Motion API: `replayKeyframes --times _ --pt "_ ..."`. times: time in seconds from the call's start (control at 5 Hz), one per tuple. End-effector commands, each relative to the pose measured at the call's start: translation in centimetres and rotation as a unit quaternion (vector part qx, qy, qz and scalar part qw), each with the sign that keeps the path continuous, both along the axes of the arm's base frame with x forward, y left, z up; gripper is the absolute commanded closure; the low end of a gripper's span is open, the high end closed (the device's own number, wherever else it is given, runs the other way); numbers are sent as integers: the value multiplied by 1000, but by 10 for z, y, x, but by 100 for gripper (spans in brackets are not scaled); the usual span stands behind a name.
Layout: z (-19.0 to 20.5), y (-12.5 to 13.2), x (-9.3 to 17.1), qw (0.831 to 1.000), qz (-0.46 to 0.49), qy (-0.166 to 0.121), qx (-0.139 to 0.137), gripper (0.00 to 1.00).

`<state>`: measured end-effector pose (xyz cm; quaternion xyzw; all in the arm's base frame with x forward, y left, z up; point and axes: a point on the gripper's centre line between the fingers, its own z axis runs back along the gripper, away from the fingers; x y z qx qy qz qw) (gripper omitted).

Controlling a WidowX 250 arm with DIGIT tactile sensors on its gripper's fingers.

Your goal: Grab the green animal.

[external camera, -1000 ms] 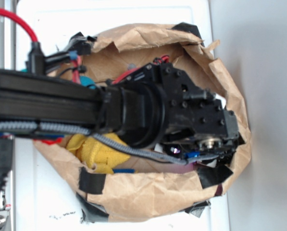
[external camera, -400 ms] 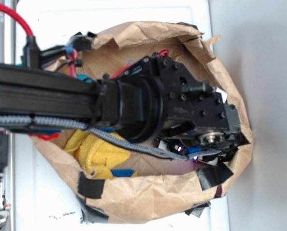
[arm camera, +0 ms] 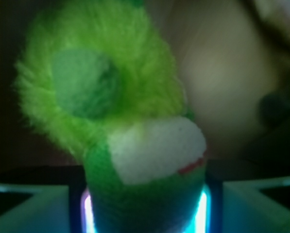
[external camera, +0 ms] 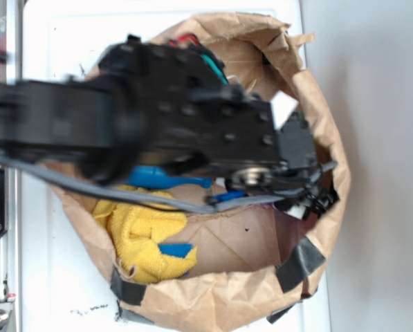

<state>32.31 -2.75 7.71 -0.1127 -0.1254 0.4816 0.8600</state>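
Exterior view: the black arm fills the upper left, reaching into a brown paper bag lying on the white surface; a yellow cloth lies lower left inside. Wrist view: the green animal fills the centre, its head wedged in the jaws, which appear clenched on it. Risk: soft plush may slip free if it snags the bag's rim

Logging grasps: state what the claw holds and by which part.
The claw holds the green animal, clamped at its darker head end with the pale patch; the fuzzy lime body sticks out beyond the fingers.
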Motion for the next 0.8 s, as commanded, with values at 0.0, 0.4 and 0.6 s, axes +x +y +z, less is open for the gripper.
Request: replayKeyframes --times 0.0,0.4,0.6 --pt "76 12 -8 992 -109 -6 55 100" --pt "102 17 -43 912 -328 206 134 100" --pt "118 25 -59 903 -365 192 117 100"
